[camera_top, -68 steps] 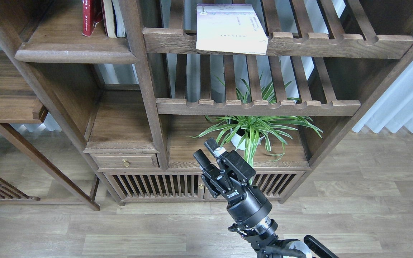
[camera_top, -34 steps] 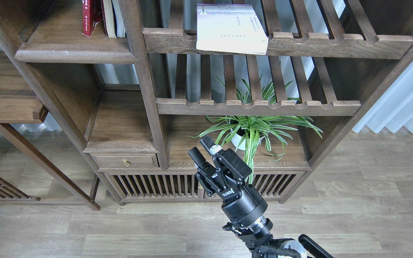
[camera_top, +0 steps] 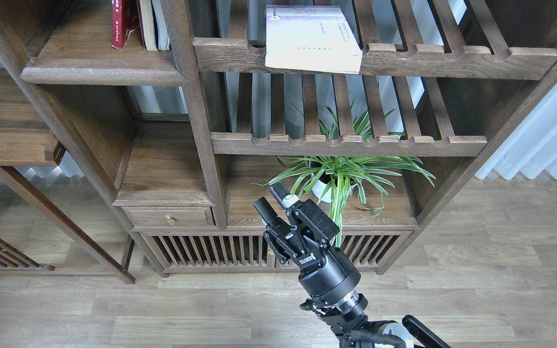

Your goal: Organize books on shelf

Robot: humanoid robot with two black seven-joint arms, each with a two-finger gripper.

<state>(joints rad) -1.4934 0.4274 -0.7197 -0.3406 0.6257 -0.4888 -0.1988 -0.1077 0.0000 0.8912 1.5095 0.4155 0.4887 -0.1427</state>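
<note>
From the head view, the solid plank shelf (camera_top: 99, 63) sits at about ten o'clock, and it holds three books standing upright at its back right corner: the red book (camera_top: 123, 21) on the left, two pale books (camera_top: 153, 24) on its right, all cut off by the top edge. Just past the upright post, at about twelve o'clock, the white-lavender book (camera_top: 311, 38) lies flat on the upper slatted rack (camera_top: 428, 59), its near edge overhanging the scalloped front rail. Below the lower slatted rack (camera_top: 351, 144), the open compartment at the centre holds a spider plant (camera_top: 341, 176) in a white pot, its leaves spilling over the compartment's front edge. At about eight o'clock from the plant a small drawer (camera_top: 169, 217) with a brass knob is closed. The right gripper (camera_top: 272, 199) rises from six o'clock in front of the slatted cabinet base, well below the books, its two fingers parted with a clear gap and nothing between them. A dark bit at the top left corner may belong to the left arm; its claw cannot be seen. Against the frame a second ago, the right gripper has shifted a little to the left and up; against half a second ago it has barely moved. The books and plant lie as before.
</note>
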